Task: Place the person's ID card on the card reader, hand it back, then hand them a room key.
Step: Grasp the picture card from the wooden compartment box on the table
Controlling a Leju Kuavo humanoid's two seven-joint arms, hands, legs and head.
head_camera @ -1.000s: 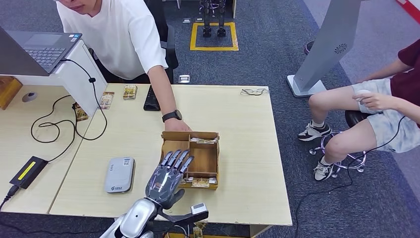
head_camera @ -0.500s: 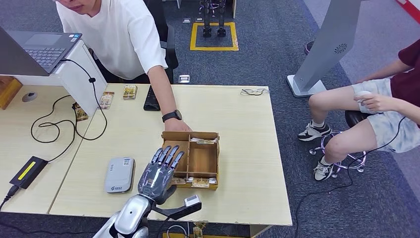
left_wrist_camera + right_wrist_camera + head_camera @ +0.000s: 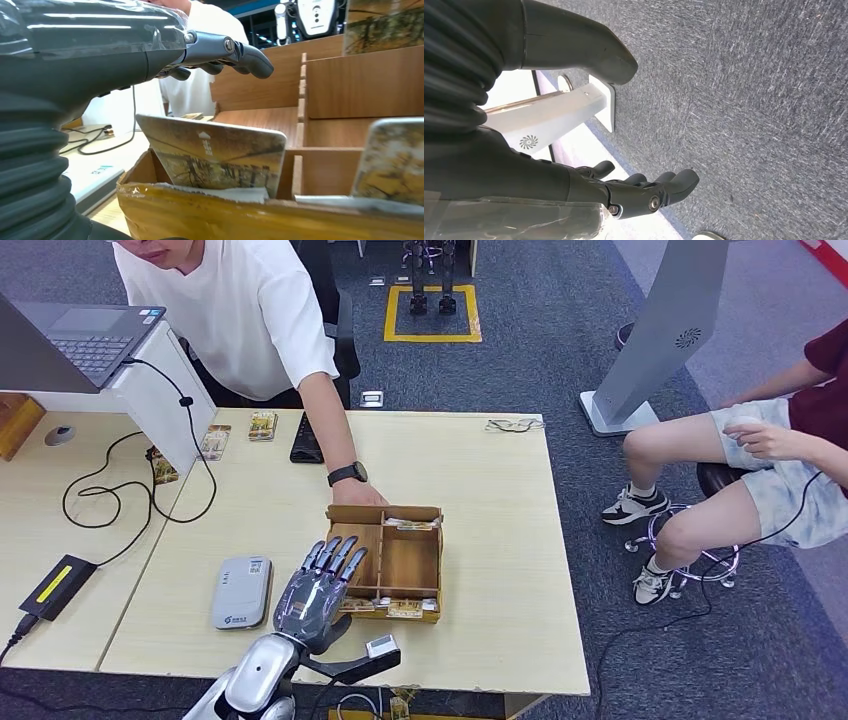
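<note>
Fingers spread and holding nothing, the left hand [image 3: 318,590] hovers over the near-left corner of the wooden compartment box [image 3: 432,562], with the grey card reader [image 3: 241,592] just beside it on the surface [image 3: 500,530]. Room key cards [image 3: 215,157] stand tilted in the box's near slots, while a person's hand [image 3: 357,495] rests at its far edge. The right hand [image 3: 644,192] hangs over carpet, fingers loosely extended, holding nothing.

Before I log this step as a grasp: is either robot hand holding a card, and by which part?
Nothing is held. The left robot hand hovers open over the wooden box; the right robot hand hangs empty.
</note>
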